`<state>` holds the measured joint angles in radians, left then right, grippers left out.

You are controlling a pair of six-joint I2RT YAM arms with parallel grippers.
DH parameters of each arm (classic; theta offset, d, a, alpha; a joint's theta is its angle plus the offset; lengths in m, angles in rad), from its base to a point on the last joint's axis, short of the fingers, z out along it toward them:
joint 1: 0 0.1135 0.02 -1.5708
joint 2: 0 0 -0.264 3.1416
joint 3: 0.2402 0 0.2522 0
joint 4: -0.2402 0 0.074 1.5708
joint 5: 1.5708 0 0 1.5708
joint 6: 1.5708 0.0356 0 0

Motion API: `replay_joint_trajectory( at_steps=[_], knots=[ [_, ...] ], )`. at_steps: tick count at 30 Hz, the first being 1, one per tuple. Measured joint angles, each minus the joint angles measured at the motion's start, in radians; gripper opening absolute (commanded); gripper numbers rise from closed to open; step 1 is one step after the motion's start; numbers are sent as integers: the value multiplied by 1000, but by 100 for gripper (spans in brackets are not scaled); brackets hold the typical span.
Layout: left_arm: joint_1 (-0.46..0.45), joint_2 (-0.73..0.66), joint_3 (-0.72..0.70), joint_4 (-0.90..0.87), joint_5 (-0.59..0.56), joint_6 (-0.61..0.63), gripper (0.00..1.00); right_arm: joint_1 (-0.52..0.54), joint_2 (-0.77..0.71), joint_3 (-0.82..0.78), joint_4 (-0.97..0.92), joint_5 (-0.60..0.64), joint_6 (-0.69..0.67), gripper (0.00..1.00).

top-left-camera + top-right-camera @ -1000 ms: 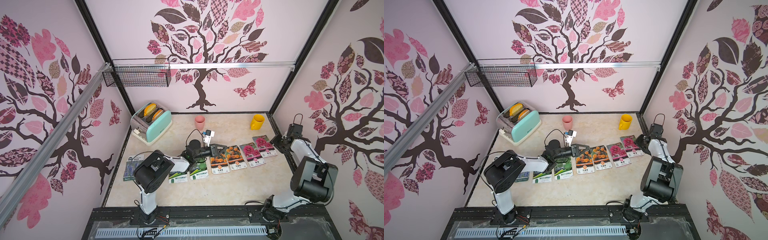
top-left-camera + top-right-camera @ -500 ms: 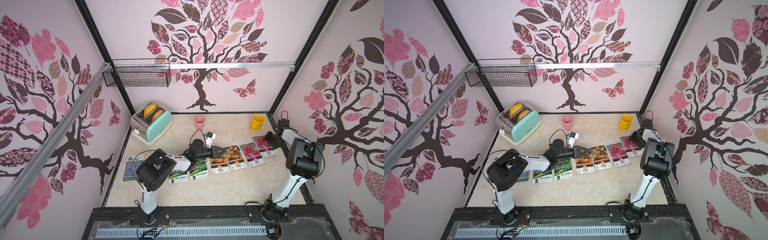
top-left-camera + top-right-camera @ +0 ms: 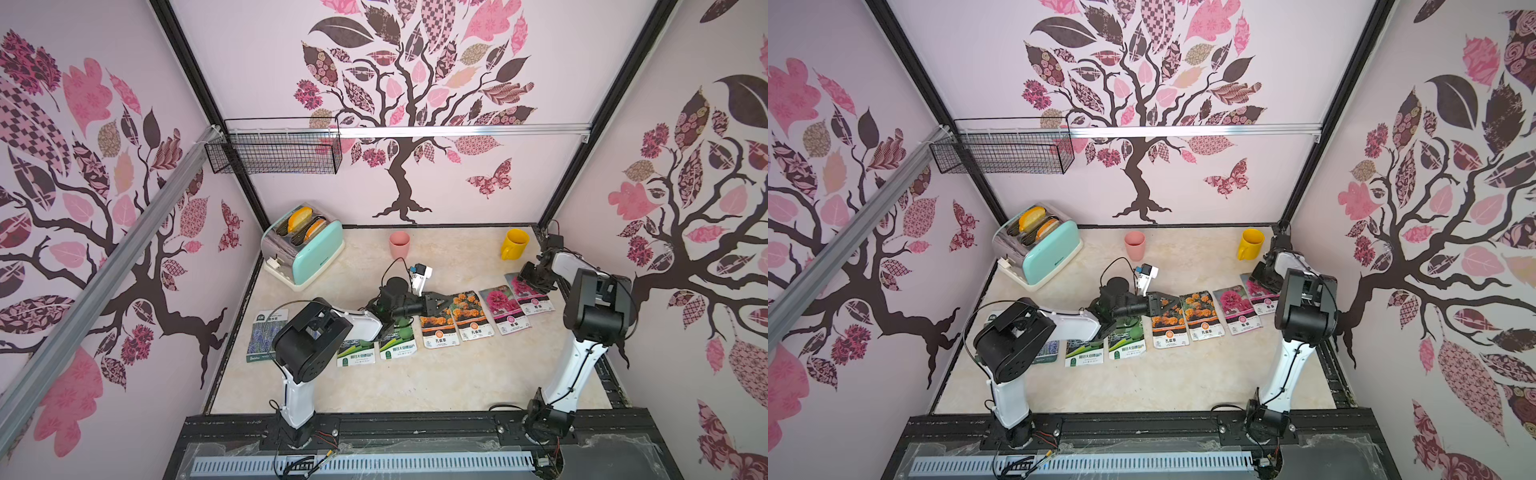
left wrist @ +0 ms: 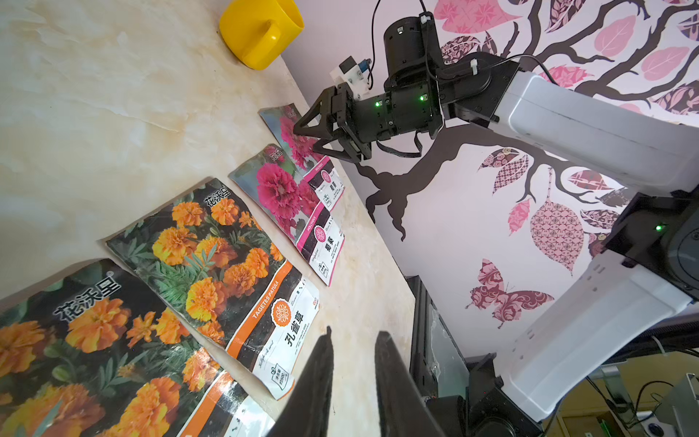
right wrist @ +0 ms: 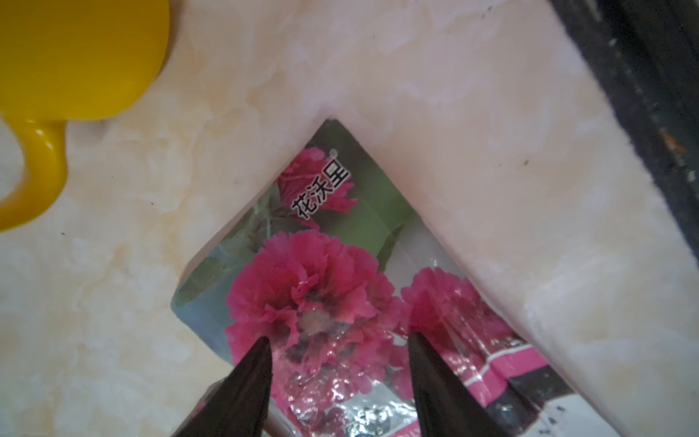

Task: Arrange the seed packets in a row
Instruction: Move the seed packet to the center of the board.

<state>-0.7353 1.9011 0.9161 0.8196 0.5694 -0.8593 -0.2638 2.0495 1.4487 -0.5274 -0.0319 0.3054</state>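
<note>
The seed packets lie in a row across the table in both top views: two lavender ones (image 3: 268, 334) at the left, two green gourd ones (image 3: 356, 353) (image 3: 399, 347), two orange marigold ones (image 3: 438, 328) (image 3: 471, 316) and two magenta ones (image 3: 503, 309) (image 3: 531, 296). My left gripper (image 3: 434, 305) (image 4: 355, 333) hovers over the far end of the marigold packet (image 4: 94, 340), its fingers a narrow gap apart with nothing between them. My right gripper (image 3: 530, 276) (image 5: 339, 338) stands open just above the rightmost magenta packet (image 5: 302, 287), holding nothing.
A mint toaster (image 3: 303, 245) stands at the back left, a pink cup (image 3: 400, 244) at the back middle and a yellow mug (image 3: 514, 244) at the back right, close to my right gripper. A wire basket (image 3: 276, 147) hangs on the wall. The black frame rail (image 5: 643, 75) borders the table's right edge.
My right arm has swung upright and brought its gripper over the far end of the rightmost magenta packet, its jaws a little wider. The left arm has barely moved.
</note>
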Motion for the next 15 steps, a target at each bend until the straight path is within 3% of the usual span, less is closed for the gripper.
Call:
replay_joint_trajectory(
  at_steps=[15],
  knots=[
    [8,30,0,28,7,-28,23,5,-24,-60,6,84,-44,62]
  ],
)
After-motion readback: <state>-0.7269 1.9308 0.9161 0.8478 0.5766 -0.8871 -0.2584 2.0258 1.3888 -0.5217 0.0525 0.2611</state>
